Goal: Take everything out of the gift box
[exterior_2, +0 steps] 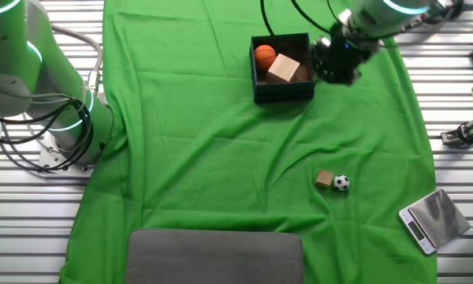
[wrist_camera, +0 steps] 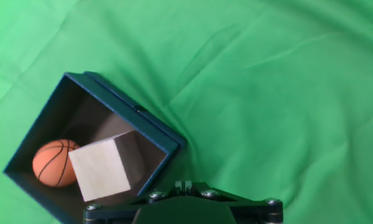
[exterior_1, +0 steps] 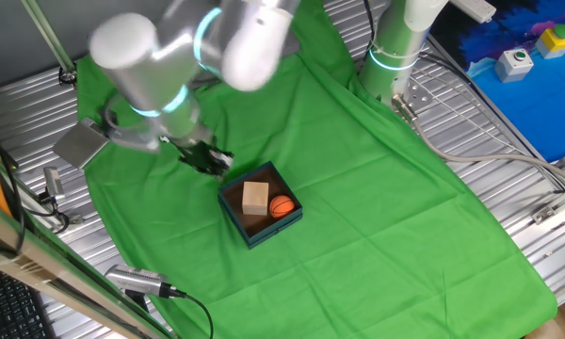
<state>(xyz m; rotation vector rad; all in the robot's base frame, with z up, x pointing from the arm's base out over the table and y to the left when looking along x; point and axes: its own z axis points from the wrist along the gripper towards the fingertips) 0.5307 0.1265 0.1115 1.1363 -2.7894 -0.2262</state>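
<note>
Lying outside: soccer ball [exterior_2: 341,183], small block [exterior_2: 324,180].

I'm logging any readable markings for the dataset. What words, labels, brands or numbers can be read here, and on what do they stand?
None can be read.
gift box: plain walls, no print.
wooden block: bare faces.
basketball: only black seam lines.
scale: its panel is too small to read.

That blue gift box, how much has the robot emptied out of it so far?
Partly emptied. A small soccer ball and a little brown block already lie on the green cloth, away from the gift box. The gripper is beside the box, apparently carrying nothing. Still inside: the orange basketball and a pale wooden block.
</note>
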